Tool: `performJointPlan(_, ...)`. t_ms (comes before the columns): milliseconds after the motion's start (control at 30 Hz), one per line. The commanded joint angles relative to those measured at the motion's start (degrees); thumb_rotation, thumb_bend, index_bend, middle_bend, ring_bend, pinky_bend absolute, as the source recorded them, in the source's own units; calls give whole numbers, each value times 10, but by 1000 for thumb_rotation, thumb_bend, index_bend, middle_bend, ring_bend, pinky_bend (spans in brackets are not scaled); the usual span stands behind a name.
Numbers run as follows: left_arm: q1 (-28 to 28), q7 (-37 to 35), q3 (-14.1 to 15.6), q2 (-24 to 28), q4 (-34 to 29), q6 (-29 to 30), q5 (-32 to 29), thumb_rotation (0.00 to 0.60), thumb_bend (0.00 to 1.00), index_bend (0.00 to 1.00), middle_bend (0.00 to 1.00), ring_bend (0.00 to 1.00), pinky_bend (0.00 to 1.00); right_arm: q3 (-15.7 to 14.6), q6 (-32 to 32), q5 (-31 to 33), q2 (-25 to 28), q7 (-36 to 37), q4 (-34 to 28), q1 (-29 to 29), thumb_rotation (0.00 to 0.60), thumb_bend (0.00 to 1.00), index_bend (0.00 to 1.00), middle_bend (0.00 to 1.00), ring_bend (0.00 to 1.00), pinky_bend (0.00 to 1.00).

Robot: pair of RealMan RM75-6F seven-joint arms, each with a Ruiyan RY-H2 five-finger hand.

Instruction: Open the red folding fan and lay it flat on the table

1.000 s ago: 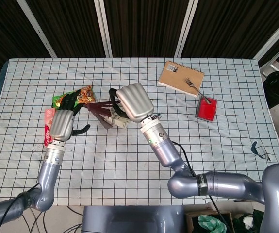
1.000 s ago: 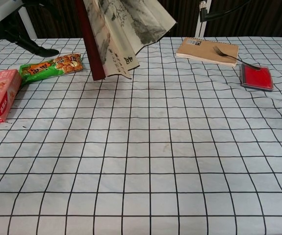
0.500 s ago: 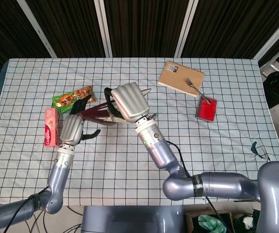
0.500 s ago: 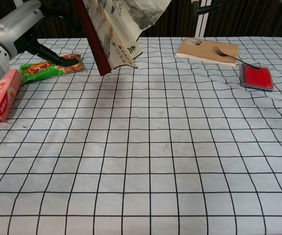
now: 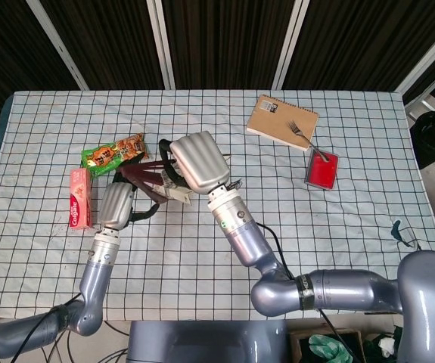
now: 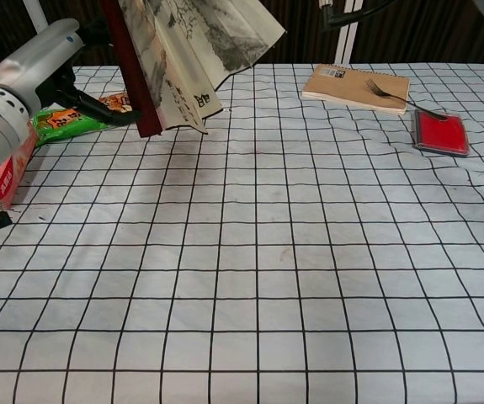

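The red folding fan (image 6: 193, 52) hangs part open above the table's left half, its printed paper leaf spread and its dark red guard stick (image 6: 129, 76) pointing down. In the head view my right hand (image 5: 197, 161) grips the fan (image 5: 143, 177) from above and hides much of it. My left hand (image 5: 116, 204) sits just left of the fan. Its dark fingers (image 6: 100, 109) reach the lower end of the guard stick. Whether they grip it is not clear. The left hand (image 6: 24, 80) also fills the chest view's left edge.
A green and orange snack bag (image 5: 111, 153) and a pink toothpaste box (image 5: 79, 197) lie left of the fan. At the back right are a brown notebook (image 5: 282, 121), a fork (image 5: 306, 138) and a red case (image 5: 322, 169). The checked cloth (image 6: 292, 278) covers the table.
My left hand has moved from the snack bag toward the fan and now reaches its guard stick. The right hand has carried the fan a little left.
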Motion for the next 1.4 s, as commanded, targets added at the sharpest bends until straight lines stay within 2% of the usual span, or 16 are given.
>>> performJointPlan(33, -8, -6, -3, -16, 15, -6, -3, 600, 236, 389, 38, 0, 0, -1, 1, 2, 1, 0, -2, 1, 600, 804, 794, 875, 932, 840)
performJointPlan(133, -16, -17, -10, -37, 27, -9, -6, 600, 292, 425, 61, 0, 0, -2, 3, 3, 2, 0, -6, 3, 600, 806, 794, 875, 932, 840)
performJointPlan(333, -24, -29, -20, -64, 46, 1, -2, 600, 447, 576, 121, 0, 0, -3, 5, 6, 6, 0, -12, 3, 600, 805, 794, 875, 932, 840)
performJointPlan(500, -21, -38, -24, -62, 52, 16, 5, 600, 475, 657, 138, 0, 0, -5, 9, 7, 13, 4, -17, 0, 600, 806, 800, 875, 932, 840)
performJointPlan(867, -8, -38, -35, -21, 40, 28, 9, 600, 479, 671, 140, 0, 0, -29, 18, -5, 38, 10, -14, -27, 600, 805, 804, 875, 932, 840)
performJointPlan(933, -7, -37, -37, -12, 39, 28, 9, 600, 479, 671, 139, 0, 0, -39, 20, -10, 48, 10, -10, -37, 600, 806, 804, 875, 932, 840)
performJointPlan(1133, -6, -30, -42, 13, 33, 29, 12, 600, 479, 672, 139, 0, 0, -99, 14, -80, 95, -6, 32, -72, 600, 806, 804, 875, 932, 840)
performJointPlan(1400, -8, -23, -46, 28, 30, 33, 15, 600, 479, 677, 139, 0, 0, -122, 20, -116, 121, 29, 68, -112, 600, 806, 804, 875, 932, 840)
